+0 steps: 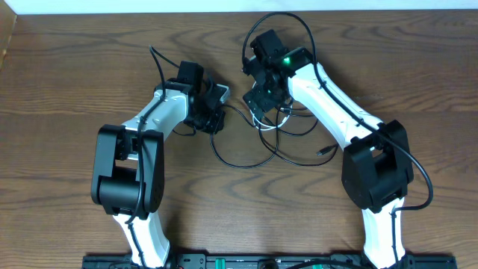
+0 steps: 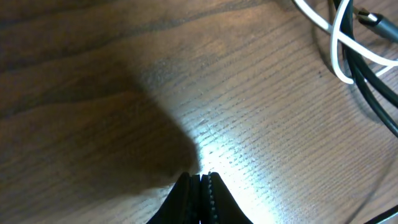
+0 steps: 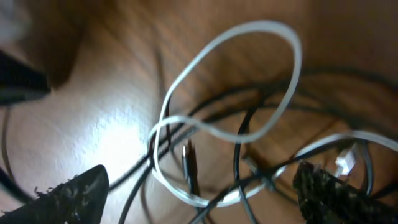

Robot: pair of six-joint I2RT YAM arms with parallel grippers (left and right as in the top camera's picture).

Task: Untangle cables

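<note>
Well, my left claw [image 1: 218, 104] sits near the middle of the wooden bench [image 1: 67, 90], and in its own wrist view its two fingers [image 2: 200, 196] are pressed together with a black cable between them, tips just above bare wood. My right claw [image 1: 261, 101] hangs just beside it, a little nearer the far edge, directly over the tangle of cables [image 1: 269, 146]. Its fingers [image 3: 68, 193] are spread wide, one at each lower corner of the wrist view, and they grip nothing; whether they touch a cord I cannot tell, as that view is blurred. Between them a white cable [image 3: 249, 26] makes a tall loop that crosses itself, with several black cables [image 3: 236, 149] running over and under it and a small plug [image 3: 189, 163] lying inside the loop. From overhead, the black cords spread from under my right claw toward the near edge in wide loops, and one plug end [image 1: 325, 152] lies beside my right arm. My left wrist view catches the white cable [image 2: 339, 50] and a black cable [image 2: 373, 90] off in its far right corner, well apart from the closed fingers.
</note>
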